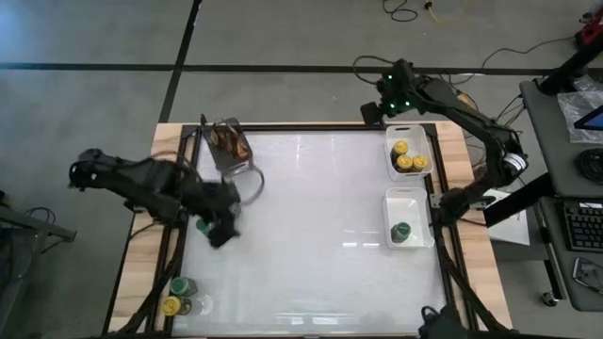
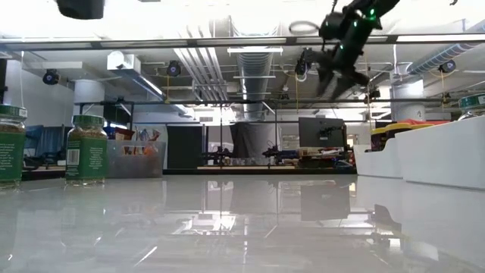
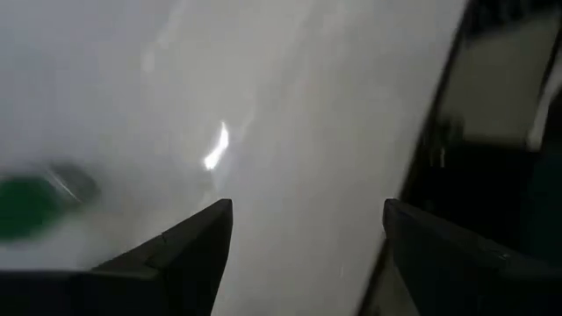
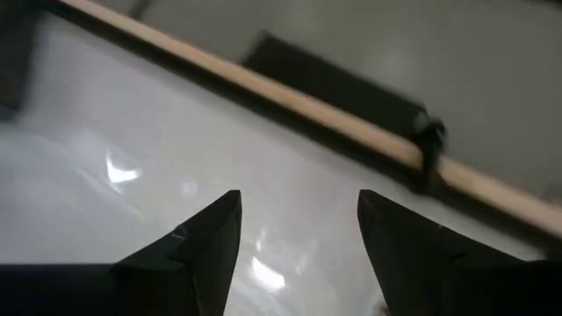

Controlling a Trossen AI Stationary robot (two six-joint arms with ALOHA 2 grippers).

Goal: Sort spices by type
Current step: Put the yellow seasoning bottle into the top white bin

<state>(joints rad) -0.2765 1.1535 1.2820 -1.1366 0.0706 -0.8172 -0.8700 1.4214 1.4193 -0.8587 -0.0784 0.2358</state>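
My left gripper (image 1: 223, 230) (image 3: 307, 224) hovers open over the table's left part. A green-lidded jar (image 1: 203, 226) (image 3: 26, 206) stands just beside it, outside the fingers. A green-lidded jar (image 1: 182, 285) and a yellow-lidded jar (image 1: 171, 305) stand at the near left corner. Two green-lidded jars (image 2: 86, 148) show on the left of the low view. The far white tray (image 1: 426, 141) holds three yellow-lidded jars (image 1: 410, 160). The near white tray (image 1: 407, 200) holds one green-lidded jar (image 1: 401, 232). My right gripper (image 1: 388, 105) (image 4: 299, 228) (image 2: 339, 61) is open, raised above the table's far edge.
A grey square cup of brown sticks (image 1: 231, 143) stands at the far left, with a cable loop beside it. The middle of the white table top (image 1: 320, 217) is bare. Wooden rims (image 1: 452, 151) border the table on the left and right.
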